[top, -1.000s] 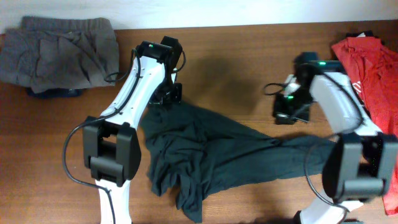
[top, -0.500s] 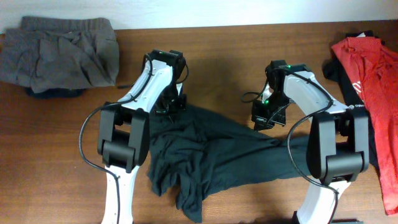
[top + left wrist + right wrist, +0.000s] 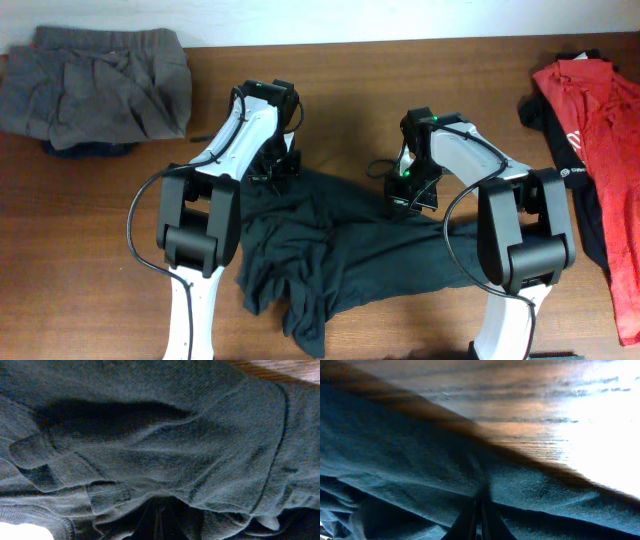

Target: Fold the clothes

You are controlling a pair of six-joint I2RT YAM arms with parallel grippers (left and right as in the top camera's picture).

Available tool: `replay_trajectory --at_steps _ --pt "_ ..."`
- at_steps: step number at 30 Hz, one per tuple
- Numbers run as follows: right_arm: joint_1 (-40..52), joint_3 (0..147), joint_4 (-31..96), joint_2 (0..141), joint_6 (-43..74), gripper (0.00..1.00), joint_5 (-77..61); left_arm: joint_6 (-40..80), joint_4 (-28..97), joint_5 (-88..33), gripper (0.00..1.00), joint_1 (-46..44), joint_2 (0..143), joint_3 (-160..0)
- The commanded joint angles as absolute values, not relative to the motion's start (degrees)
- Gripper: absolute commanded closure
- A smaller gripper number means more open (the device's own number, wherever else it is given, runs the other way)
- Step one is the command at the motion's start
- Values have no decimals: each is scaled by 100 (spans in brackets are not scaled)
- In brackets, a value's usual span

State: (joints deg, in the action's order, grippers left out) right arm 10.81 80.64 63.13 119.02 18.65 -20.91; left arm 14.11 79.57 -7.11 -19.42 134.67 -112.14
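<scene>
Left gripper: closed, pinching the far-left edge of the black trousers, which lie crumpled at centre.
Right gripper: tips nearly together on the trousers' far-right edge; cannot tell whether it grips.
Red T-shirt, far right: white print unreadable.

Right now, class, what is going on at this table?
A robot is handling crumpled black trousers. The left gripper is shut on their upper left edge; the right gripper is at their upper right edge, grip unclear. A grey elastic-waist garment and a red T-shirt lie aside.
</scene>
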Motion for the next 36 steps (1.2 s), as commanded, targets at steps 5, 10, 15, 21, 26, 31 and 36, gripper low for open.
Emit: replay_trajectory --at_steps 5,10,15,21,26,31,36 --pt "1081 7867 6005 11944 2003 90 -1949 1317 7795 -777 99 -1927 13533 -11253" --pt "1076 7867 5765 11944 2003 90 -1861 1317 7561 -775 99 -1927 13533 -11253" --pt "1066 7867 5354 11944 2003 85 -1828 1319 7179 -777 99 -1927 13699 -11253" --pt "954 7867 5148 11944 2003 85 -1730 1317 7155 -792 99 -1914 14086 -11255" --pt "596 7867 4668 11944 1999 85 -1732 1317 6764 -775 99 -1684 14112 -11255" --pt "139 7870 4318 11944 1951 87 -1730 1098 6106 -781 99 -1315 14112 -11255" --pt "-456 7870 3479 11944 1828 88 -1557 1028 5002 -775 99 -950 14116 -11255"
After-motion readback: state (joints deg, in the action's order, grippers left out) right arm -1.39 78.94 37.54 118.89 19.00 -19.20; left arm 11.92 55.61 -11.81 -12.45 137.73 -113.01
